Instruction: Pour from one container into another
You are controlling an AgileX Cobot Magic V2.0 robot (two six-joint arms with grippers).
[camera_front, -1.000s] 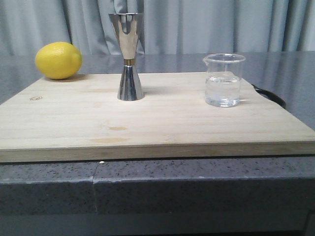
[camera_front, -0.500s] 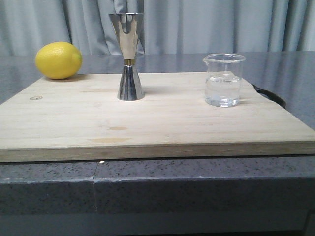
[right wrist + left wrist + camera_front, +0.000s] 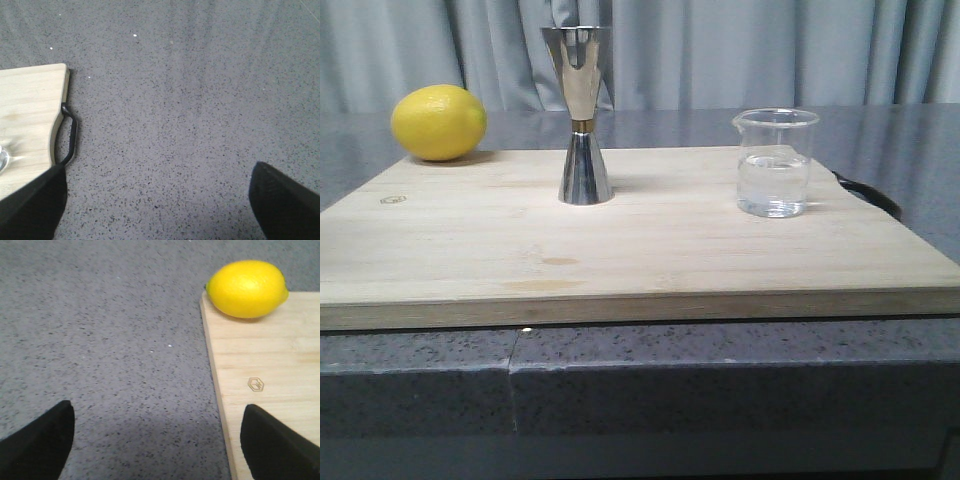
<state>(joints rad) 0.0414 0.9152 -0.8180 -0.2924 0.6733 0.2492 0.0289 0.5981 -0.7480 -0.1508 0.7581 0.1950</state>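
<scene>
A small clear glass beaker (image 3: 776, 162) holding a little clear liquid stands upright on the right of the wooden board (image 3: 650, 250). The tall steel hourglass jigger (image 3: 582, 115) with a gold waist band stands upright at the board's back middle. Neither gripper shows in the front view. My left gripper (image 3: 157, 432) is open over the grey counter beside the board's left edge, nothing between its fingers. My right gripper (image 3: 157, 195) is open over bare counter to the right of the board; only a sliver of the beaker's base (image 3: 2, 159) shows there.
A yellow lemon (image 3: 438, 122) sits at the board's back left corner, also the lemon (image 3: 247, 288) in the left wrist view. A black metal handle (image 3: 70, 135) sticks out from the board's right end. Grey speckled counter (image 3: 190, 100) surrounds the board; curtains hang behind.
</scene>
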